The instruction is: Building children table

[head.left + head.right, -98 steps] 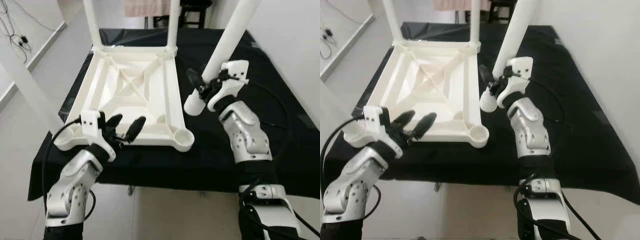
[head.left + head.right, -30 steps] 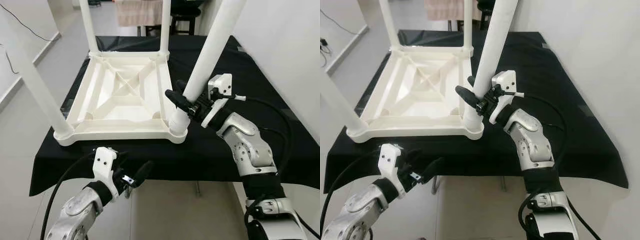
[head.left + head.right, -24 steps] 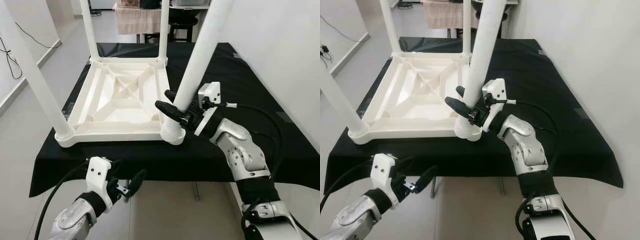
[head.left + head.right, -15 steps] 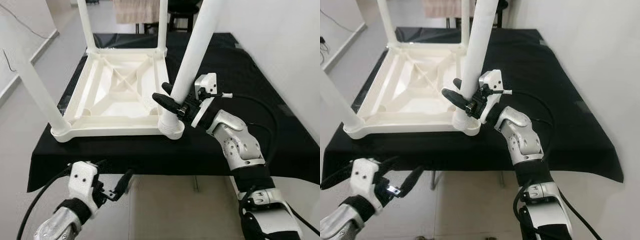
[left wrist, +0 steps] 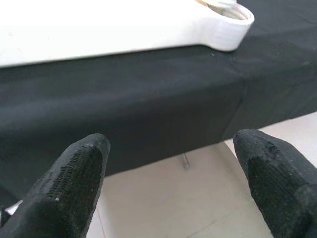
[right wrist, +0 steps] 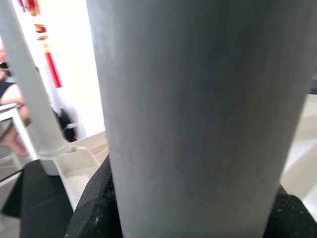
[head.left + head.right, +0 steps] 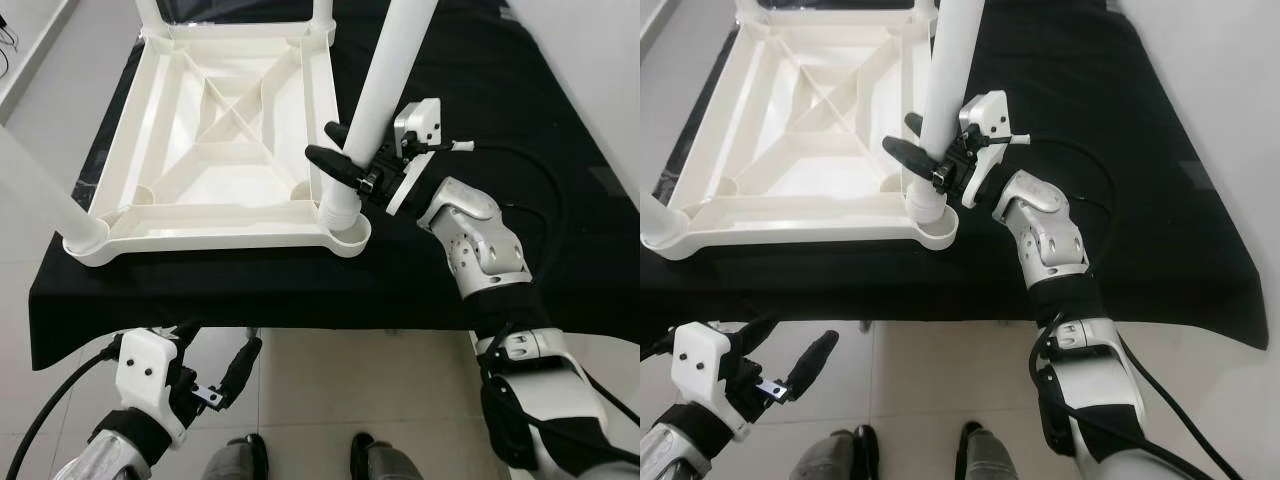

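White table leg point(image 7: 372, 110): now tilted, not yet seated, at the near right corner socket of the upturned tabletop point(image 7: 215, 150) on the black worktop point(image 7: 560, 200); right gripper point(image 7: 345, 170) jaws pinch it. Left gripper point(image 7: 215, 385): lowered below the edge, jaws spread, empty. Fourth leg not yet fitted.

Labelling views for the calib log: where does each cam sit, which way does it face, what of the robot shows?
Left eye view: head, looking down at upturned white table on black cloth; both arms show.
Right eye view: same scene, shifted.
Left wrist view: low before the cloth edge, open left tool, table corner above.
Right wrist view: pressed against the leg that the right tool grips.
Shared: the leg also shows in both eye views.
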You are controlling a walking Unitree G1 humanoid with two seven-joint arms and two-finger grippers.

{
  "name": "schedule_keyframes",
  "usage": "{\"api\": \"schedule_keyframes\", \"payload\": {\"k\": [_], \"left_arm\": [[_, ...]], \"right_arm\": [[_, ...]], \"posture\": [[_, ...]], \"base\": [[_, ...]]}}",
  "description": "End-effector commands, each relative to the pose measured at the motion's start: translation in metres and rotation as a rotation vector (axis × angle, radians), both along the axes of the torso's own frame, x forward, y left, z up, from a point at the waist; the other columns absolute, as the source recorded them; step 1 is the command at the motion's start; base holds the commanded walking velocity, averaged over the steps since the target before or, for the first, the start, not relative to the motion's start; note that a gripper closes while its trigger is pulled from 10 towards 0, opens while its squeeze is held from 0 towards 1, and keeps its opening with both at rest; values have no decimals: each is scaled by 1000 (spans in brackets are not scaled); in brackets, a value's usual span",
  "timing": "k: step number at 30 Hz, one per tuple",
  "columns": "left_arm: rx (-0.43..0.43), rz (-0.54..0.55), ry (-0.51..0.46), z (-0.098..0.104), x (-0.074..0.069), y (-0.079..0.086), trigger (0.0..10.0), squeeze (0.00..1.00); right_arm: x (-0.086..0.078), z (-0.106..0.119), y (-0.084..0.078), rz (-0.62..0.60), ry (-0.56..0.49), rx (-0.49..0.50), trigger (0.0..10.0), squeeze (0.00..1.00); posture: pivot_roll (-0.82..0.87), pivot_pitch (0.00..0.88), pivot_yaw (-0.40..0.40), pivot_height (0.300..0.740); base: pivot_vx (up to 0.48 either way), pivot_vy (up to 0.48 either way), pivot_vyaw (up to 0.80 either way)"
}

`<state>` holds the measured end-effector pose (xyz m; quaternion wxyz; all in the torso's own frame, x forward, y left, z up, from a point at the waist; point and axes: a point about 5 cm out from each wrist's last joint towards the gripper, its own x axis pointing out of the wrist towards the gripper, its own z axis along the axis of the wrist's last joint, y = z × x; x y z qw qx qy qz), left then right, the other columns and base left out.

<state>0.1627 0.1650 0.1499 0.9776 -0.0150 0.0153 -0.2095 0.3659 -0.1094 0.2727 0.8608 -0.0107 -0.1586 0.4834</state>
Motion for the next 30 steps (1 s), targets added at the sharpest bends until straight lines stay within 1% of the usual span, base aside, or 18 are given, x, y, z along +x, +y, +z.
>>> {"api": "schedule_keyframes", "payload": {"k": [1, 4, 5, 6, 7, 9, 10, 11, 13, 14, 15, 16, 17, 21, 25, 29, 30], "left_arm": [[11, 2, 24, -1, -5, 1, 10000, 0], [11, 2, 24, -1, -5, 1, 10000, 0], [9, 2, 23, 0, -6, 0, 10000, 0], [6, 3, 23, 1, -7, 0, 10000, 0], [6, 3, 23, 1, -7, 0, 10000, 0], [6, 3, 21, 2, -7, -1, 10000, 0], [6, 3, 21, 2, -7, -1, 10000, 0], [8, 3, 20, 3, -7, -1, 10000, 0], [9, 4, 19, 3, -7, -1, 10000, 0], [10, 4, 17, 3, -6, -1, 10000, 0], [10, 4, 17, 3, -6, -1, 10000, 0], [11, 4, 16, 4, -6, -2, 10000, 0], [11, 4, 16, 4, -6, -2, 10000, 0], [11, 5, 13, 4, -6, -3, 10000, 0], [6, 5, 13, 5, -6, -4, 10000, 0], [4, 4, 14, 5, -6, -4, 10000, 0], [3, 4, 14, 5, -6, -4, 10000, 0]], "right_arm": [[-3, -12, 2, 97, 32, -39, 10000, 0], [-4, -12, 2, 117, 29, -43, 10000, 0], [-7, -11, 3, 178, 23, -55, 10000, 0], [-13, -12, 5, 292, 13, -105, 10000, 0], [-13, -12, 5, 292, 13, -105, 10000, 0], [-16, -15, 6, 353, 4, -170, 10000, 0], [-16, -15, 6, 353, 4, -170, 10000, 0], [-14, -16, 6, 354, 0, -201, 10000, 0], [-12, -17, 6, 348, -4, -227, 10000, 0], [-8, -17, 6, 324, -8, -239, 10000, 0], [-8, -17, 6, 324, -8, -239, 10000, 0], [-2, -14, 7, 300, -11, -243, 10000, 0], [-2, -14, 7, 300, -11, -243, 10000, 0], [7, -5, 3, 248, 1, -203, 10000, 0], [9, -1, -4, 272, 29, -147, 10000, 0], [9, 0, -7, 292, 37, -125, 10000, 0], [9, 1, -9, 312, 39, -114, 10000, 0]], "posture": [[117, 358, -24, 740], [117, 358, -24, 740], [117, 365, -30, 740], [118, 366, -32, 740], [118, 366, -32, 740], [120, 367, -35, 740], [120, 367, -35, 740], [120, 367, -38, 740], [119, 367, -38, 740], [119, 367, -42, 740], [119, 367, -42, 740], [120, 367, -44, 740], [120, 367, -44, 740], [119, 368, -43, 740], [118, 369, -44, 740], [117, 370, -44, 740], [116, 371, -44, 740]], "base": [[0, 0, 0], [0, 0, 0], [0, 0, 0], [0, 0, 0], [0, 0, 0], [0, 0, 0], [0, 0, 0], [0, 0, 0], [0, 0, 0], [0, 0, 0], [0, 0, 0], [0, 0, 0], [0, 0, 0], [0, 0, 0], [0, 0, 0], [0, 0, 0], [0, 0, 0]]}}
